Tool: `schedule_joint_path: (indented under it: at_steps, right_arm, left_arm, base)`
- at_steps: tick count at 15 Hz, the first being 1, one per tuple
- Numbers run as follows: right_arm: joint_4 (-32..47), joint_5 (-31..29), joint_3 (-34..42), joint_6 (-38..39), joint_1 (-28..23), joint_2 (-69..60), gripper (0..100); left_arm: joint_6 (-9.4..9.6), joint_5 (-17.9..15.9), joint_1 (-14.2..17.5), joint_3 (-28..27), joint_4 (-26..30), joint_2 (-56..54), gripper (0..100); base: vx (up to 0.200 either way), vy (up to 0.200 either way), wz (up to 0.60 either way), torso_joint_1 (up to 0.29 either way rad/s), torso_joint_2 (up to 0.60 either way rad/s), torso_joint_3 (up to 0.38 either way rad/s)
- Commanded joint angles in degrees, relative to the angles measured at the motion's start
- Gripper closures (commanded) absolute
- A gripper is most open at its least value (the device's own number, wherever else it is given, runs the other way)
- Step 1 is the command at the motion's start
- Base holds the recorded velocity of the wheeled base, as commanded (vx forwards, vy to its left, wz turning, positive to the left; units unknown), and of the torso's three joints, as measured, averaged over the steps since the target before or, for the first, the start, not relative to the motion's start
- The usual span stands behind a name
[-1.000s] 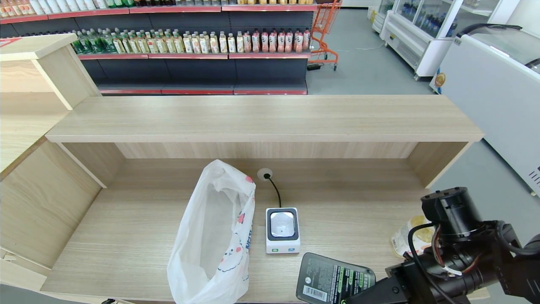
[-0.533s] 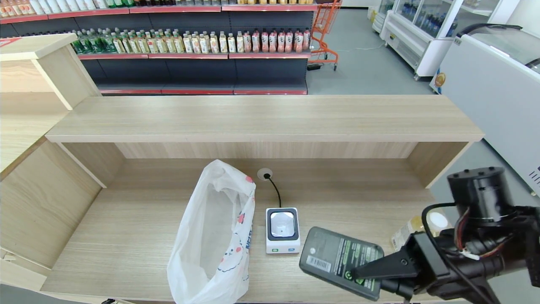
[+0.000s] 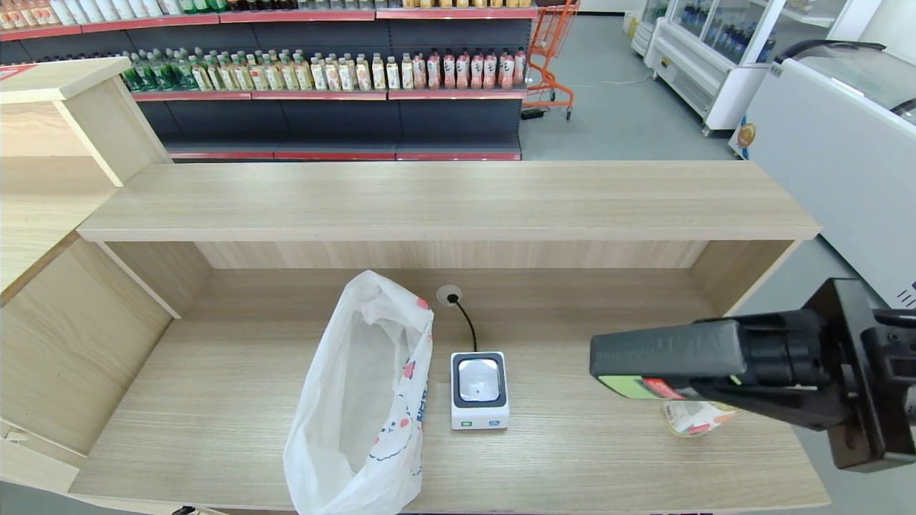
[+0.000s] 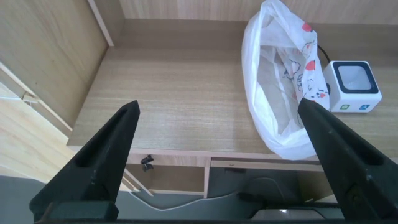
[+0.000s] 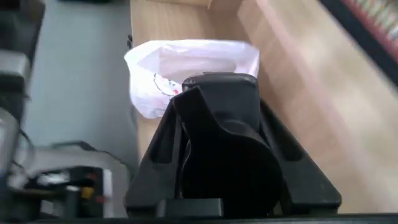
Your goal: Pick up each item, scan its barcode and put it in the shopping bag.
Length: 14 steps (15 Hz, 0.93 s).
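Since the dark case (image 3: 633, 388) looks thick and stiff, with hard sides, it is likely best pinched across its faces near one end. The right hand (image 3: 655, 378) is clamped on it, raised right of the scanner (image 3: 479, 386). The head view gives its edge; the left wrist view gives the left hand (image 4: 221, 143), fingers apart, and the open shopping bag (image 4: 280, 81) left of the scanner.

I see counter (image 3: 215, 400): matt wood-grain laminate. Shopping bag (image 3: 365, 400): thin, crinkled translucent plastic. Scanner (image 3: 479, 416): smooth plastic, glossy window.
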Motion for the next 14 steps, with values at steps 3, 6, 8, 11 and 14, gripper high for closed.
schedule_joint_path:
  at_steps: [3,6,8,11,14]
  right_arm:
    - [-0.2,-10.62,12.67,46.6,-2.03,-7.89,100]
    - [-0.56,-10.35,13.46,56.62,-1.24,-6.04,100]
    - [-1.43,-10.62,12.76,57.06,-1.07,-2.97,100]
    - [-3.98,-12.46,12.76,56.97,-1.33,-1.3,100]
    - [-3.9,-13.87,13.55,57.06,-1.33,-1.82,100]
  left_arm:
    - [-0.01,0.02,0.0,0.01,-0.01,-0.02,0]
    - [-0.01,0.02,0.0,0.01,-0.01,-0.02,0]
    - [-0.01,0.02,0.0,0.01,-0.01,-0.02,0]
    - [-0.01,0.02,0.0,0.01,-0.01,-0.02,0]
    - [0.08,0.02,0.0,0.01,-0.01,-0.02,0]
  base:
    - [0.0,0.0,0.0,0.0,0.0,0.0]
    - [0.0,0.0,0.0,0.0,0.0,0.0]
    - [0.0,0.0,0.0,0.0,0.0,0.0]
    - [0.0,0.0,0.0,0.0,0.0,0.0]
    - [0.0,0.0,0.0,0.0,0.0,0.0]
